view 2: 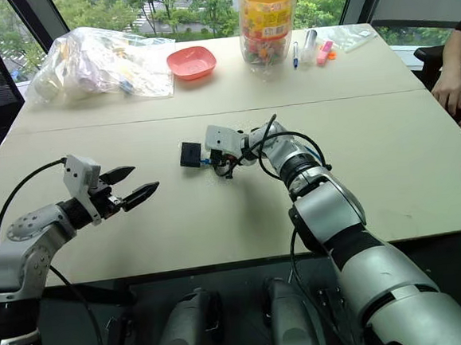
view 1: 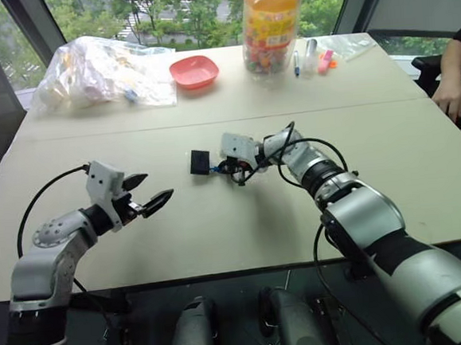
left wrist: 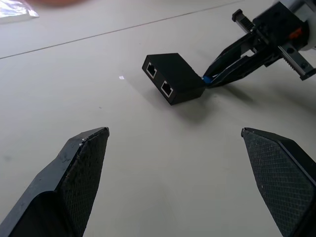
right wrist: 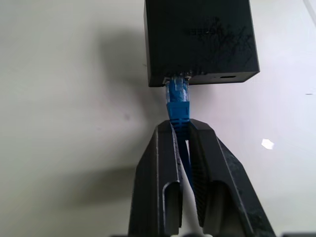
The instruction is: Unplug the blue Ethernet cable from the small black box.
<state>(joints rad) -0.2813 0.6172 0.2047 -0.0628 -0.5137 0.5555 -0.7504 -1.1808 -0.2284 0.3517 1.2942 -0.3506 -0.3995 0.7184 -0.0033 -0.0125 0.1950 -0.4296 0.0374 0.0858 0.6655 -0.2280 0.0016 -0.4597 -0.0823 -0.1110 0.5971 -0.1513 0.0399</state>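
R arm: reaches forward and inward over table point(view 1: 220, 245), wrist angled down | right gripper point(right wrist: 181, 129): fingers pinched on blue Ethernet cable point(right wrist: 177, 101) just behind plug | small black box point(view 1: 199, 162): tilted just above table centre, cable plugged into its side | left gripper point(view 1: 146, 193): fingers spread wide, hovers near level, well apart from box, empty

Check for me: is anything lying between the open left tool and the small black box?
Nothing visible does. Bare table runs from the open left tool to the small black box. The right tool is shut on the blue Ethernet cable, plugged into the box's opposite side.
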